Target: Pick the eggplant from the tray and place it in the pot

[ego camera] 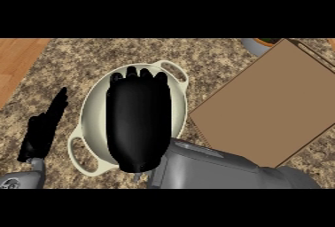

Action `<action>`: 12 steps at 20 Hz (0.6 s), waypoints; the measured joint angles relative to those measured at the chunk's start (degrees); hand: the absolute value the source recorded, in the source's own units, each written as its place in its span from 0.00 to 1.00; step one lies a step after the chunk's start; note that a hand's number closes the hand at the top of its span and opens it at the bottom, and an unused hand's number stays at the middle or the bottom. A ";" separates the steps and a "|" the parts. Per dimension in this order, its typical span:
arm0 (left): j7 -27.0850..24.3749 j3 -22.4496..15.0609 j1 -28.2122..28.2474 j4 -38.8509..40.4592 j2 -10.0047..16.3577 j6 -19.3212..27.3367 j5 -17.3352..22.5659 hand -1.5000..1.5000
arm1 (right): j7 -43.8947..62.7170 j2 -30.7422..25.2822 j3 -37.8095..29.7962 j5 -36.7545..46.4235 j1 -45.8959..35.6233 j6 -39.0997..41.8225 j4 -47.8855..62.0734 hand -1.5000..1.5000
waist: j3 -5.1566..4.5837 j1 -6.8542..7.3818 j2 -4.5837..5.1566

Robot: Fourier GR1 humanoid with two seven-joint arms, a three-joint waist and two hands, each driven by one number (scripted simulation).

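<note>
here the right hand hangs palm down over the pot, its black back covering most of the pale interior, its grey forearm coming in from the lower right. from this angle i cannot tell whether that hand is grasping anything or has let go, as its underside is hidden. the eggplant cannot be made out; whether it sits under the hand or inside the pot, i cannot say.

the left hand rests near the left edge, its fingers straight and released, pointing up and holding nothing. just to the right of those fingers is the pot's near rim, apart from them. one pot handle sticks out up and to the right of them, the other below and to their right, near the wrist.

the brown tray lies well to the right of the left fingers, past the pot, set at a slant with a corner near the pot's right rim. all of it sits on a speckled counter.
</note>
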 measured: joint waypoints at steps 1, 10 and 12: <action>-0.20 0.21 -0.02 0.17 0.13 -0.06 0.07 0.50 | 0.07 0.00 -0.35 -0.32 -1.07 -0.51 0.83 1.00 | 0.00 -0.04 0.08; -0.44 0.62 0.74 -0.51 -0.10 0.44 -0.15 0.50 | -1.65 0.08 -4.15 -4.11 -8.23 -5.35 11.12 1.00 | 0.09 -1.22 0.45; -0.44 1.07 0.77 -0.49 0.07 0.14 0.31 0.50 | -2.78 0.18 -4.99 -4.93 -8.57 -6.78 14.58 1.00 | 0.11 -1.52 0.59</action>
